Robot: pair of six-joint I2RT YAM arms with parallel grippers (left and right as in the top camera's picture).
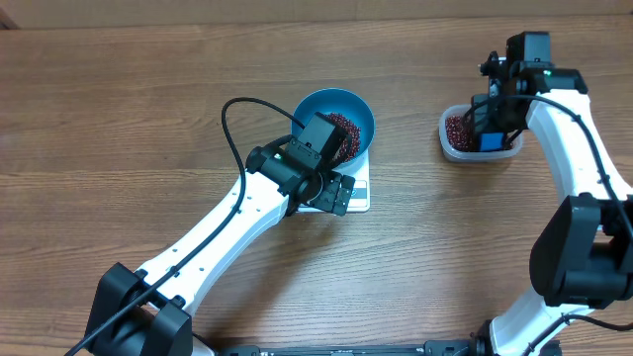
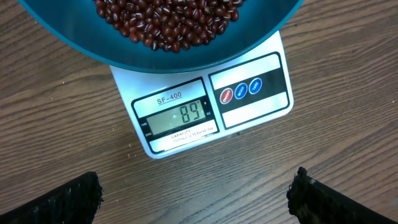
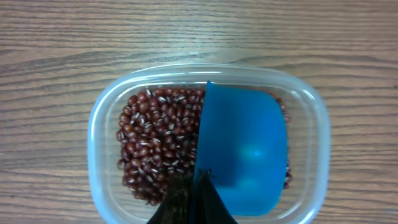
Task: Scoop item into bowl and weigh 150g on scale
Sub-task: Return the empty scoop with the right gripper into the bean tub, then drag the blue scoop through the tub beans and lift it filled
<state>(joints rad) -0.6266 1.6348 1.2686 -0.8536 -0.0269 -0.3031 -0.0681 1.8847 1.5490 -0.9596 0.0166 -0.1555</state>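
Beans (image 3: 155,146) fill tub (image 3: 99,124); right hand (image 3: 193,199) clamps scoop (image 3: 245,149), bowl-end away; left hand (image 2: 196,193) gapes.

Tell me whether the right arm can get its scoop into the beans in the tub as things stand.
Probably yes: the right gripper holds the scoop over the open tub, nothing covering the beans.

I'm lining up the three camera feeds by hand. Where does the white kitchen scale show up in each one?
Overhead: the scale sits at centre, mostly hidden beneath the blue bowl and the left arm.
Left wrist: the scale fills the upper middle, display facing the camera, the bowl overhanging it.
Right wrist: not in view.
Shared landmark: the bowl's beans, also at the left wrist view's top.
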